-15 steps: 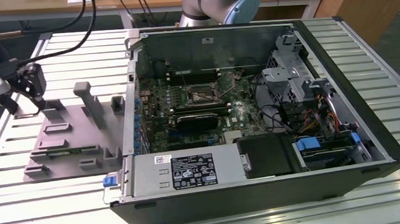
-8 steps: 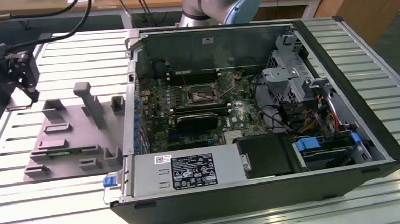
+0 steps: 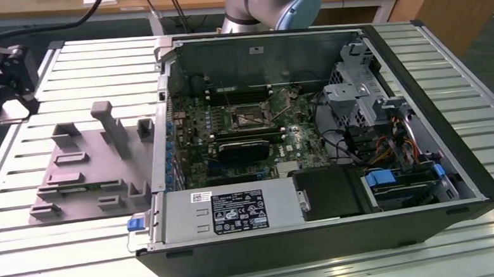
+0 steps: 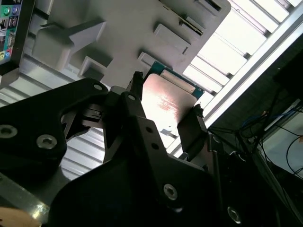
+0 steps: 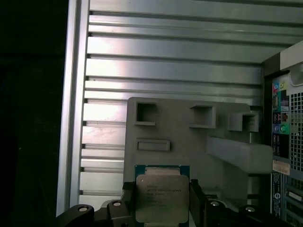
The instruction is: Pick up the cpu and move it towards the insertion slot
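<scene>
My gripper [image 5: 162, 201] is shut on the cpu [image 5: 162, 194], a flat square chip with a silver top and a green rim. Its black fingers [image 5: 128, 198] press on two opposite edges. In the second wrist view the cpu [image 4: 165, 101] reflects pale light between the same fingers [image 4: 191, 125], with the gripper [image 4: 165, 109] over the edge of the grey fixture plate [image 4: 118, 28]. The insertion slot [image 3: 248, 116], a silver frame around a dark centre, lies on the green board inside the open computer case [image 3: 315, 147], well away from the plate.
The grey fixture plate [image 3: 80, 179] with raised blocks and a tall post [image 3: 104, 120] lies on the slatted metal table [image 3: 50, 250], at the exterior view's left of the case. The case's port panel [image 5: 281, 127] stands beside the plate. The arm's base [image 3: 274, 4] rises behind the case.
</scene>
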Motion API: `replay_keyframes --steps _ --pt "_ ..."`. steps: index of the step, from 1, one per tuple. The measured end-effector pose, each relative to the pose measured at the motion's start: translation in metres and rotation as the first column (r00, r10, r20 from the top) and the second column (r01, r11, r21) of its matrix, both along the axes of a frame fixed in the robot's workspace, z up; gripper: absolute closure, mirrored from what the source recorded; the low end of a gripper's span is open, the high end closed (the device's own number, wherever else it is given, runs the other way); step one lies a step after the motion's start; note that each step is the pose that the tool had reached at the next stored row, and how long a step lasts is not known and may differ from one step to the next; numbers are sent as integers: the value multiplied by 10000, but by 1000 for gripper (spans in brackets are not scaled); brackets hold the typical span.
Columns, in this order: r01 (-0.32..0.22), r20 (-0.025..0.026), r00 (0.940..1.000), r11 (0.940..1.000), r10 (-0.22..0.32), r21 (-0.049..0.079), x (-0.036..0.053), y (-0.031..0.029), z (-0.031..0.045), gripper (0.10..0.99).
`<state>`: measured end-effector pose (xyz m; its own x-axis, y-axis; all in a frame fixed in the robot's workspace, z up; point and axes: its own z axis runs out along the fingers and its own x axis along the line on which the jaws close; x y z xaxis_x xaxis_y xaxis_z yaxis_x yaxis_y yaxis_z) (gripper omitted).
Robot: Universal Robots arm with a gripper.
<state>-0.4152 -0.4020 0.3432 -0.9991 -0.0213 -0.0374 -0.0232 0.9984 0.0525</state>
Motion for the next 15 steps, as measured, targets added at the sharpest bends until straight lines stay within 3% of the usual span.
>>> replay_keyframes --steps 15 --pt "0 108 9999 10000 0 0 0 4 378 545"
